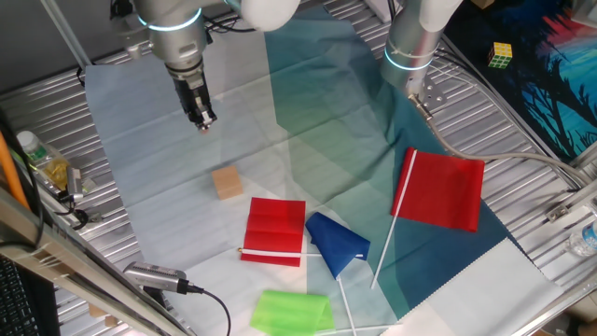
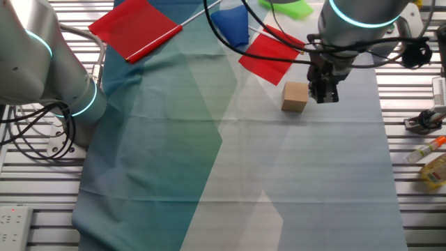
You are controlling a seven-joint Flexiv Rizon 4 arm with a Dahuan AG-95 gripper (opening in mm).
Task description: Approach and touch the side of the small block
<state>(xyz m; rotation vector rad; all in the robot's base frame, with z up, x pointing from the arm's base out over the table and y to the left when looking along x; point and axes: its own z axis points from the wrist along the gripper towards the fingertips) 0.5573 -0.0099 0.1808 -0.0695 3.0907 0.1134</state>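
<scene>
The small block (image 1: pixel 227 183) is a plain tan cube on the pale cloth, just left of a red folded flag; it also shows in the other fixed view (image 2: pixel 295 97). My gripper (image 1: pixel 202 121) hangs point-down from the arm at the upper left. It is behind the block and apart from it in this view. In the other fixed view the gripper (image 2: pixel 325 94) sits close beside the block's right side with a thin gap showing. The fingers look closed together and hold nothing.
A red flag (image 1: pixel 275 230), a blue flag (image 1: pixel 336 241), a green flag (image 1: pixel 291 311) and a larger red flag (image 1: pixel 446 189) lie near the block. A second arm's base (image 1: pixel 410 47) stands behind. A puzzle cube (image 1: pixel 501 54) is at far right. Bottles (image 1: pixel 42 159) sit at left.
</scene>
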